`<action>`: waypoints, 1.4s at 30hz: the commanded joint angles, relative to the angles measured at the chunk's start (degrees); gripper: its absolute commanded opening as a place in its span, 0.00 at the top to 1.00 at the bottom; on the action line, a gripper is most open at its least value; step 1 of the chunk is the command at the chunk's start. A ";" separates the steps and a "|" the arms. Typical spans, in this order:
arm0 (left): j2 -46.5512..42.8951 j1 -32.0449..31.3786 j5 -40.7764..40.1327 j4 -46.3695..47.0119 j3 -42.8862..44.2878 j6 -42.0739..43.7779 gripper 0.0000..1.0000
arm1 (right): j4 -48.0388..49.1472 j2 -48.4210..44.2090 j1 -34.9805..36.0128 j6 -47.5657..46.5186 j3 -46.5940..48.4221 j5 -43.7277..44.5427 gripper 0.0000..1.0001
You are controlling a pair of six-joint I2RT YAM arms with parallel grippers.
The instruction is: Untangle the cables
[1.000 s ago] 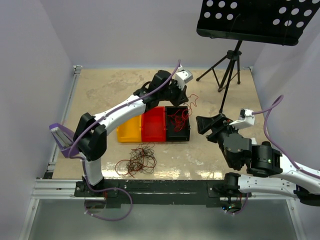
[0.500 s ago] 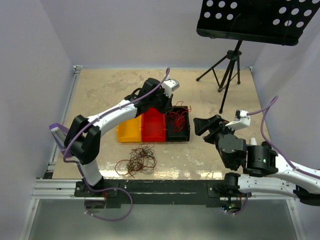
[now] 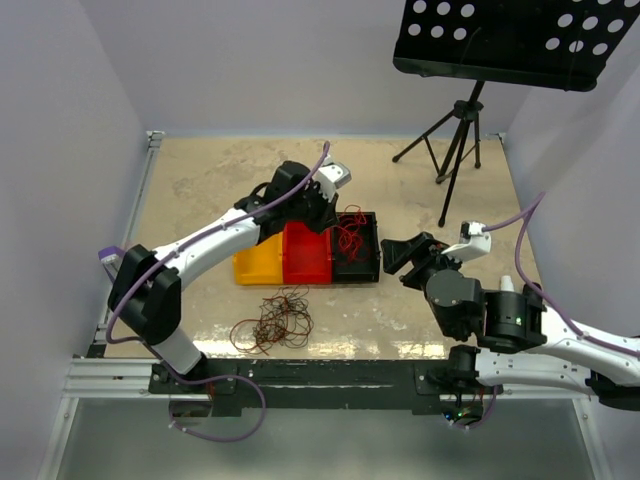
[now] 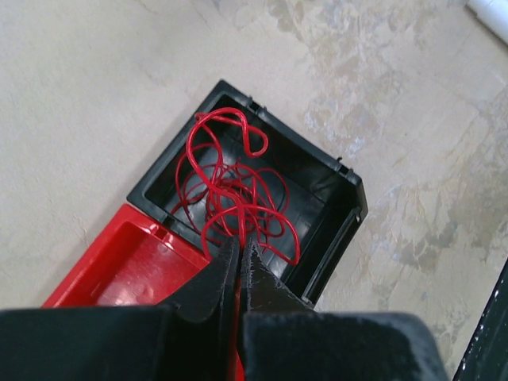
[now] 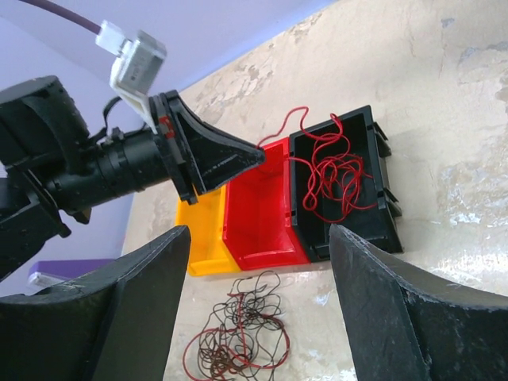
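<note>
I'm pinching the left jaws together on one red cable [image 5: 286, 123]. The tips are pressed flat with the strand between them, hovering over the seam where the red bin [image 4: 135, 262] meets the black bin [image 4: 333, 238]. The free end is looping up and trailing down into the black bin, joining the other red cables [image 4: 238, 182] curled inside. I'm holding it well above the rim so the springy wire is dropping inside, not flicking out over the wall.

The left arm [image 3: 230, 230] is reaching across the yellow bin [image 3: 255, 265] to get there. The three bins are sitting side by side, touching, mid-worktop [image 3: 200, 190].

The right jaws are spread wide apart, gripping nothing. I'm parking the right arm [image 3: 500, 320] just right of the black bin, facing it. My guess is it's staying out of the way while giving me a side look at the drop.

The main tangle [image 3: 277, 322], red and dark strands mixed, is lying near the front edge, well apart from both arms. So most of the sorting is not yet done.

Next I'm judging a release here. The risk is the curl snagging on the jaws as they open and getting dragged back out.
</note>
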 commanded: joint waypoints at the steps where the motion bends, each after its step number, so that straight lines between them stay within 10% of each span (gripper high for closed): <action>1: -0.82 -0.78 0.99 0.67 -2.06 2.43 1.00 | 2.29 0.32 0.10 1.09 -0.62 0.18 0.25; 15: 14.39 -4.30 0.19 -0.21 7.17 5.95 0.99 | 1.50 -0.12 0.10 1.62 -1.68 0.71 0.24; 18: 12.91 -4.30 1.25 -1.34 7.52 6.13 0.46 | 1.94 -0.21 0.10 1.62 -2.29 0.01 0.24; 25: 3.07 -4.21 6.34 -9.67 8.13 11.90 0.08 | 6.76 1.10 0.10 -1.63 -3.79 -3.33 0.23; 42: -27.69 13.53 6.62 -45.55 -8.37 56.65 0.00 | 31.63 21.30 0.01 -22.10 -7.84 -40.76 0.15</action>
